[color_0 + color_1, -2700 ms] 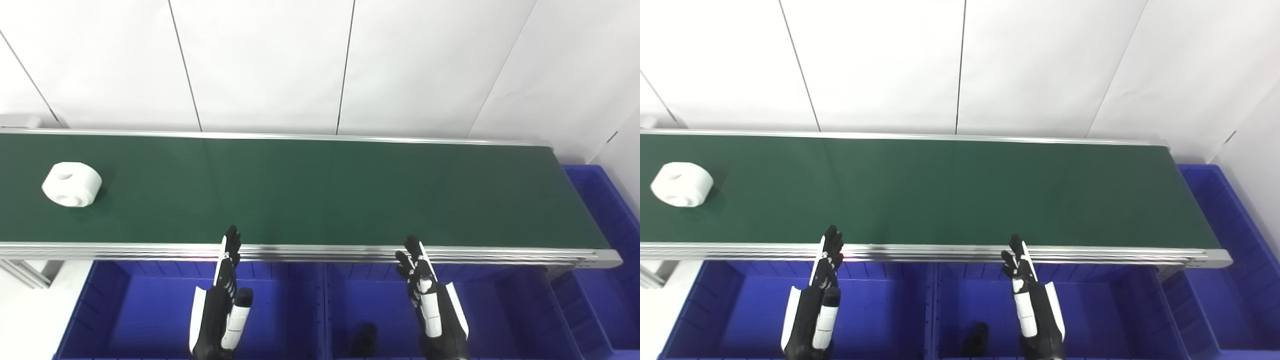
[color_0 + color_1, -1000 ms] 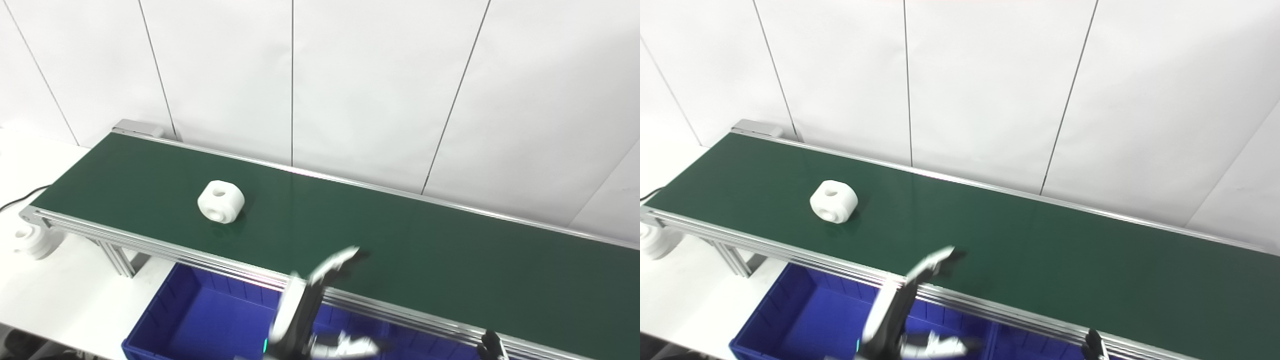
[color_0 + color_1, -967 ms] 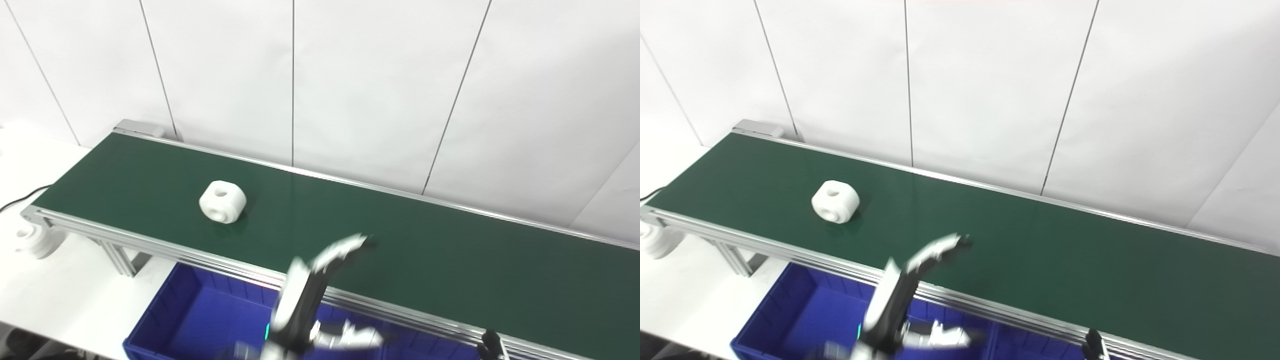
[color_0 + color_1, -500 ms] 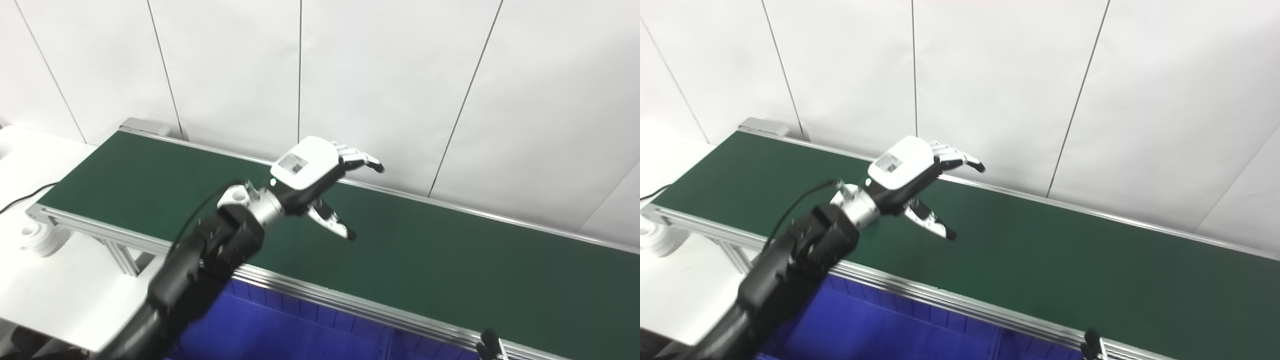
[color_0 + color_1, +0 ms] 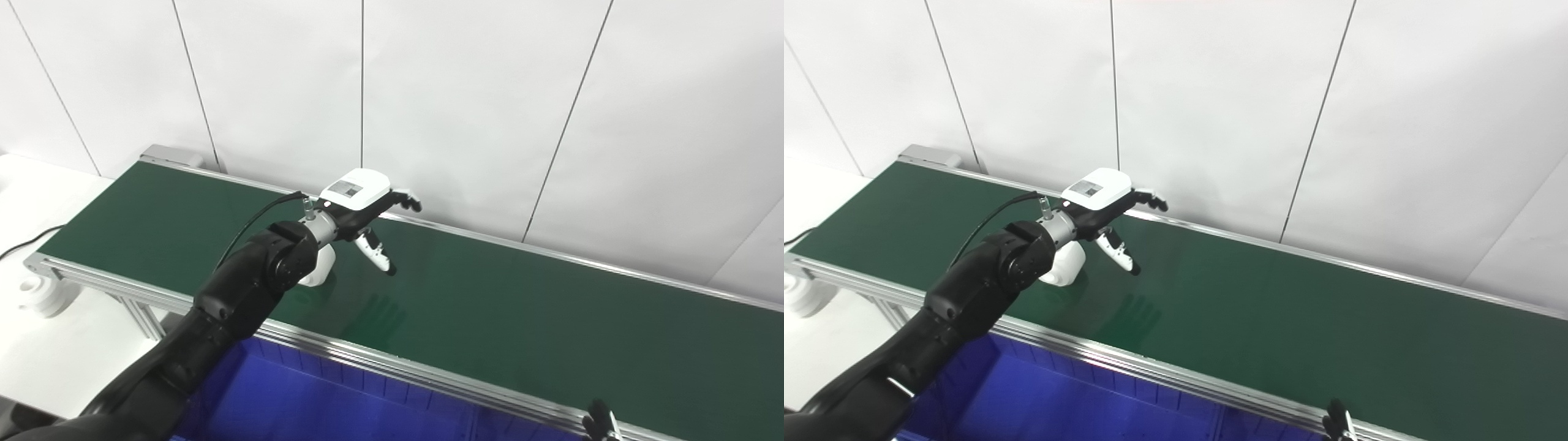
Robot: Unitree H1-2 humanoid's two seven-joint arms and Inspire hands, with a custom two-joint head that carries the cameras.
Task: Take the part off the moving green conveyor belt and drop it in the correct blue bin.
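Now the left robot hand (image 5: 361, 208) hovers spread and empty over the green conveyor belt (image 5: 527, 318), near its far rail, with the white part (image 5: 1062, 264) on the belt just behind the wrist. Bare belt stretches rightward. Only the right robot hand's (image 5: 599, 424) fingertips show at the bottom edge by the blue bin (image 5: 318, 404), so I cannot tell its state.

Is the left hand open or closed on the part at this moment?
Open. The left hand hovers over the green belt with fingers and thumb spread, holding nothing; the white part sits on the belt beneath its wrist.

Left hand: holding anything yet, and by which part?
Nothing. The left hand is open above the belt; the white part lies on the belt behind its wrist, ungrasped.
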